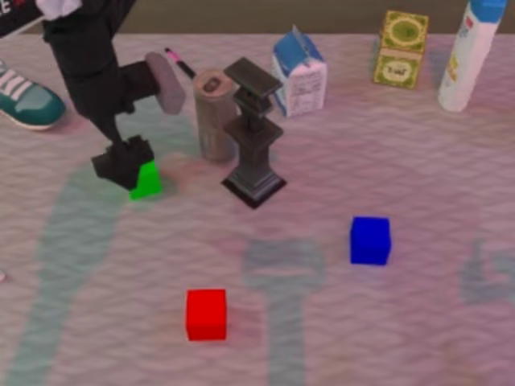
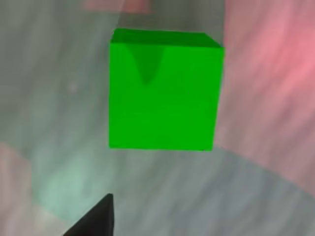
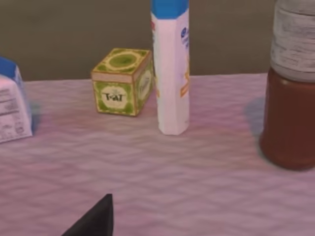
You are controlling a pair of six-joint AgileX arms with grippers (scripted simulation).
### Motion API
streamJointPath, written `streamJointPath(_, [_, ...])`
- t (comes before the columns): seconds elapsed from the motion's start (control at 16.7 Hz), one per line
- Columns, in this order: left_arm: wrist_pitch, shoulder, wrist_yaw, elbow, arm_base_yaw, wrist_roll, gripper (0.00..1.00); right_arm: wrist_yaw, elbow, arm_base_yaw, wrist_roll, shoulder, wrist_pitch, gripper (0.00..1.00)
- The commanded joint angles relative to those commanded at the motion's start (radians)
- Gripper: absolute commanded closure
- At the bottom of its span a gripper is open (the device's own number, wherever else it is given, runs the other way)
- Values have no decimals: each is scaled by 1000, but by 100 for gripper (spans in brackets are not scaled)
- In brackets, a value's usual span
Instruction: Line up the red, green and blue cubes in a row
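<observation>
left end effector: low over surface at left side, directly beside/over green cube; fingers spread or together — cannot tell; one dark fingertip shows in left wrist view, not touching the cube
green cube: on surface, left side, partly hidden by left end effector; fills left wrist view, flat on the cloth, fingertip shadow on its face
red cube: on surface, near front edge, left of centre, alone, well apart from the other cubes
blue cube: on surface, right of centre, further back than red, well apart from green
cube layout: three cubes spread out, not in a row
right end effector: not seen in top view; only a dark fingertip in right wrist view, apart or together cannot tell
surface: pinkish patterned cloth, arm shadows across it
drink can: upright, centre back, just left of dark stand
dark stand: black pedestal-like object, upright, centre
milk carton: back, right of can
tea box: green-yellow, back right; also in right wrist view
white bottle: blue cap, far back right, upright
brown jar: only in right wrist view, near white bottle
sneaker: teal, far left edge
marker: pink-tipped, back, behind left arm
</observation>
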Motion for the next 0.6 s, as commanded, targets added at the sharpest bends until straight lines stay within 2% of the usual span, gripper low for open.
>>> streamJointPath(0.3, [-17, 121, -51, 165, 2, 35, 0, -51, -136, -68, -59, -162, 136, 0])
streamJointPath(0.6, [-17, 125, -53, 172, 2, 36, 0, -54, -141, -71, -61, -169, 143, 0])
